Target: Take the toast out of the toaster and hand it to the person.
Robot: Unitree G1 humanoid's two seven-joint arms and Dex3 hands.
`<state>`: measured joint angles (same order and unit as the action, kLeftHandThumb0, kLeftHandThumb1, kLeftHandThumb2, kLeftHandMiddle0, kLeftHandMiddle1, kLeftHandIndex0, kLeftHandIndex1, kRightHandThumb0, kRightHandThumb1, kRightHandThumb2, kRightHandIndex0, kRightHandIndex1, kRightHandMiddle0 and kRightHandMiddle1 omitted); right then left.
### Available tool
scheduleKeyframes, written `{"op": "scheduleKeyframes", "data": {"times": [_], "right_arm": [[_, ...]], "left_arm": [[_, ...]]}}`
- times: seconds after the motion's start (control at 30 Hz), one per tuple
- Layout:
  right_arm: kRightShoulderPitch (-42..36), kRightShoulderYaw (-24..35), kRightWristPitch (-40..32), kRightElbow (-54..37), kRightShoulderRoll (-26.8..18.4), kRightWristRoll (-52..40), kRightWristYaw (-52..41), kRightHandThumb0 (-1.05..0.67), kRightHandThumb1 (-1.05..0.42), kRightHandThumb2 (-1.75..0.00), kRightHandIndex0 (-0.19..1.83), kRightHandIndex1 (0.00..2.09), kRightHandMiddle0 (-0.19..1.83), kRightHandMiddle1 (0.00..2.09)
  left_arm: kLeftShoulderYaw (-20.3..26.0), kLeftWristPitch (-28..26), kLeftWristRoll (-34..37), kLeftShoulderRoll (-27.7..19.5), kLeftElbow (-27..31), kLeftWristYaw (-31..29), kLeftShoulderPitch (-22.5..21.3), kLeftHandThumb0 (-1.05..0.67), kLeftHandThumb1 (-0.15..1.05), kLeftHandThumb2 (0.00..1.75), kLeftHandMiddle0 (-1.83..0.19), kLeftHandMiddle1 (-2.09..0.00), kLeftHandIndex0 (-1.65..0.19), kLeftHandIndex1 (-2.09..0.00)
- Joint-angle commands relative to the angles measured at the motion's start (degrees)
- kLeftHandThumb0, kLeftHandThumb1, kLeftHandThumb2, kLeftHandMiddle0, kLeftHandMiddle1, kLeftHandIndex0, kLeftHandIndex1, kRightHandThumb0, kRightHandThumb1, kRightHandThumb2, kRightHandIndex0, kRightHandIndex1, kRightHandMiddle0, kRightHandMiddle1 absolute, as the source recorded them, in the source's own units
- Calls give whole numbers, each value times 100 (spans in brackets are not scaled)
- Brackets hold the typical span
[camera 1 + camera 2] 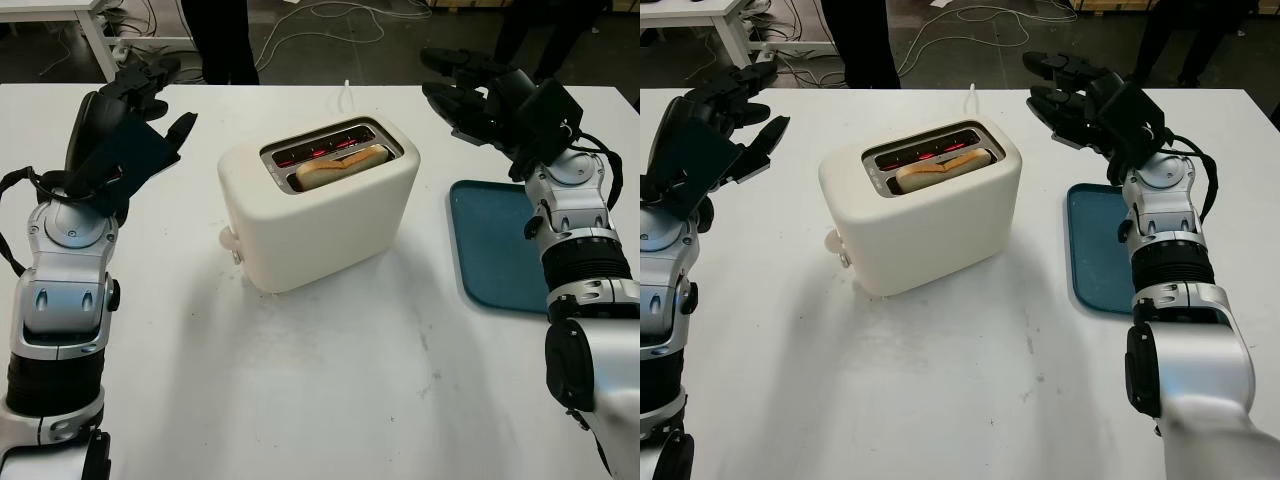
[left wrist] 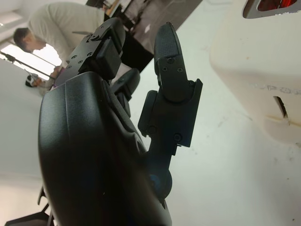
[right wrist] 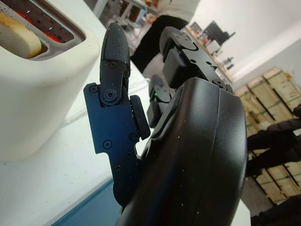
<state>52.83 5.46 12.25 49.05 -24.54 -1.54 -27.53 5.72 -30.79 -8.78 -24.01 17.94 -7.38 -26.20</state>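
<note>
Most of the toast (image 1: 340,166) sits sunk in the toaster (image 1: 318,205), so I see just its top edge. The person (image 1: 222,38) across my table (image 1: 330,380) is cut off above the legs. My right arm hides part of the blue tray (image 1: 495,250).

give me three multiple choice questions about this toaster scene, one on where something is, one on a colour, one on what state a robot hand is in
1. Where does the toast sit?
A. In the toaster's slot nearer the robot
B. On the tray
C. In the left robot hand

2. What colour is the tray?
A. Red
B. Teal blue
C. Yellow

3. What is the right robot hand doing?
A. Gripping the toast
B. Pressing the lever
C. Open, raised beside the toaster

Answers:
1 A: the toast pokes up from the near slot of the toaster.
2 B: the tray right of the toaster is teal blue.
3 C: it holds nothing; the left robot hand is likewise open on the other side.
</note>
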Motion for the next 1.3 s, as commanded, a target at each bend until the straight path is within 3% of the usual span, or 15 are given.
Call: {"op": "scheduleKeyframes", "data": {"times": [0.0,0.43,1.27], "right_arm": [[-38,-1,-30,-75,-3,-27,25,-60,-92,-37,39,2,45,1],[-20,-13,39,-62,47,-34,26,-60,-92,-36,41,2,50,3],[-117,11,-132,-376,126,-159,-106,-63,-92,-38,38,0,41,0]], "left_arm": [[1,63,-40,-19,27,2,-8,-49,92,52,-3,-86,-37,-9],[14,157,-12,27,-115,26,-85,-49,92,50,-4,-87,-38,-10],[49,384,1,35,-260,26,-117,-50,92,47,-5,-92,-39,-11]]}}
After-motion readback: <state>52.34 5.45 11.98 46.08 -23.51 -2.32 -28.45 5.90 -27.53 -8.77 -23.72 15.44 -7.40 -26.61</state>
